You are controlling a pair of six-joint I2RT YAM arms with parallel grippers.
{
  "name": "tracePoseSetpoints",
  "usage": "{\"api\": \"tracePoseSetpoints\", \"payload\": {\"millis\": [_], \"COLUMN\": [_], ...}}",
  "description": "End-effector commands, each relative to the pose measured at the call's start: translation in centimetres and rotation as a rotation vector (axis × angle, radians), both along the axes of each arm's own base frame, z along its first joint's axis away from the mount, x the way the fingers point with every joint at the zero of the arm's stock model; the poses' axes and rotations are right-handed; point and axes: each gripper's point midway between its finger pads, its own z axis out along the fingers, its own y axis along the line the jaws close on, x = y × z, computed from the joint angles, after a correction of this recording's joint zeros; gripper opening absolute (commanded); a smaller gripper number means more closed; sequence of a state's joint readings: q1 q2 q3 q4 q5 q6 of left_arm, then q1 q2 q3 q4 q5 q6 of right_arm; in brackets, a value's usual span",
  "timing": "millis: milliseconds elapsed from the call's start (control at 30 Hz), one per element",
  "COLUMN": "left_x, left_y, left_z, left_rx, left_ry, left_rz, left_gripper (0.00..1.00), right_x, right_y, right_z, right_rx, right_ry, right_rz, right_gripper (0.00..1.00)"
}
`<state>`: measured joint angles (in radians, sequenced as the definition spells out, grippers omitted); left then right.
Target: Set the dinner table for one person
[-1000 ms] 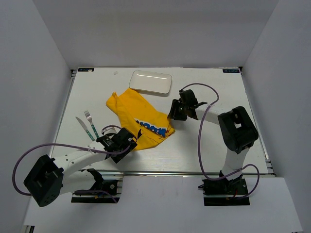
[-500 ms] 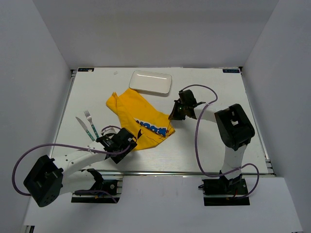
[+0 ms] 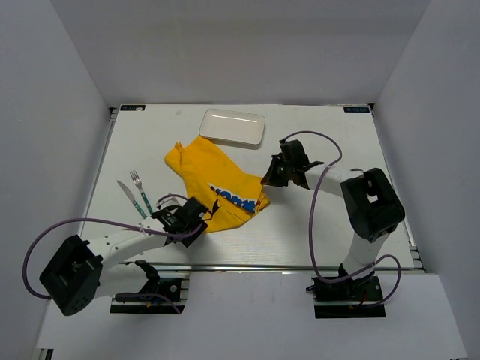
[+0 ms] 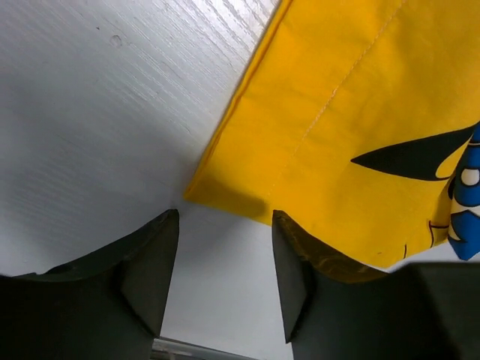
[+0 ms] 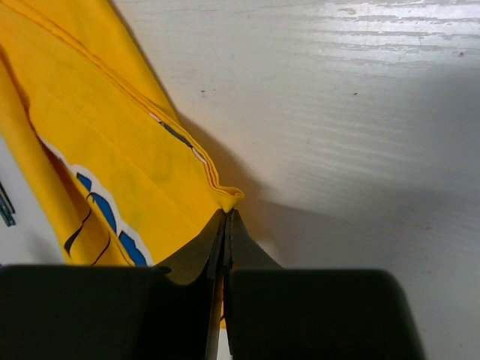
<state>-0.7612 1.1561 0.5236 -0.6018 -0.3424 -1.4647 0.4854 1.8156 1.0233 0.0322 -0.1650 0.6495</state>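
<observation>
Tabletop (image 3: 142, 142), white with a faint wood grain, lies under both my arms and carries everything. A yellow cloth (image 3: 214, 180) with blue and black print lies crumpled near its middle, slanting from far left to near right. My right pincer (image 5: 226, 217) is pressed together on the cloth's folded right-hand corner, and the layered hem pokes out just past the tips. My left pincer (image 4: 225, 225) is down at the cloth's near corner with its tips spread. That corner sits at the gap between them; one finger (image 4: 289, 277) overlaps the cloth's edge and the other is over bare tabletop. A white rectangular plate (image 3: 232, 127) lies just beyond the cloth, toward the far side. A fork (image 3: 140, 190) and a knife (image 3: 130, 198) lie side by side on the left, well apart from the plate.
</observation>
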Motion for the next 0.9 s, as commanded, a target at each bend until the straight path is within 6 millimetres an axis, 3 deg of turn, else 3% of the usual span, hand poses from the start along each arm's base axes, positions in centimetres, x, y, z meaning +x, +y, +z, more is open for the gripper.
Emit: {"api": "tracePoseSetpoints", "payload": {"millis": [0,100,367,400,433,467,567,700,800,833,867], "left_x": [0.1,0.0,-0.7,-0.7,-0.7,-0.7,-0.5,0.1,2.4,3.7,4.9], "left_y": [1.2,1.3,1.9,2.0,2.1,2.2,2.4,3.0,2.3,1.7,2.0], "left_z": [-0.8,-1.6,-4.5,-4.6,-4.7,-4.8,-4.4,-2.4,1.6,3.9,6.1], "left_rx": [0.049,0.061,0.091,0.096,0.105,0.111,0.131,0.165,0.165,0.162,0.185], "left_ry": [-0.008,0.006,0.056,0.057,0.061,0.062,0.061,0.029,-0.089,-0.146,-0.216], "left_rz": [0.033,0.032,0.04,0.041,0.043,0.044,0.051,0.06,0.012,-0.016,0.002], "left_gripper": [0.57,0.43,0.26,0.22,0.06,0.0,0.0,0.0,0.0,0.0,0.0], "right_x": [0.3,0.0,-0.9,-1.1,-1.1,-1.3,-1.8,-2.2,-2.3,-2.2,-1.9], "right_y": [0.7,0.7,0.6,0.7,0.5,0.5,0.7,0.8,0.9,0.7,0.4], "right_z": [3.1,3.8,5.6,5.7,5.8,6.3,7.4,9.6,12.5,13.4,15.7], "right_rx": [0.068,0.083,0.124,0.126,0.127,0.135,0.155,0.197,0.228,0.233,0.24], "right_ry": [-0.08,-0.095,-0.122,-0.125,-0.129,-0.138,-0.158,-0.199,-0.256,-0.275,-0.329], "right_rz": [0.01,0.016,0.029,0.034,0.032,0.036,0.057,0.077,0.089,0.082,0.066], "right_gripper": [0.0,0.0,0.0,0.0,0.0,0.0,0.0,0.0,0.0,0.0,0.0]}}
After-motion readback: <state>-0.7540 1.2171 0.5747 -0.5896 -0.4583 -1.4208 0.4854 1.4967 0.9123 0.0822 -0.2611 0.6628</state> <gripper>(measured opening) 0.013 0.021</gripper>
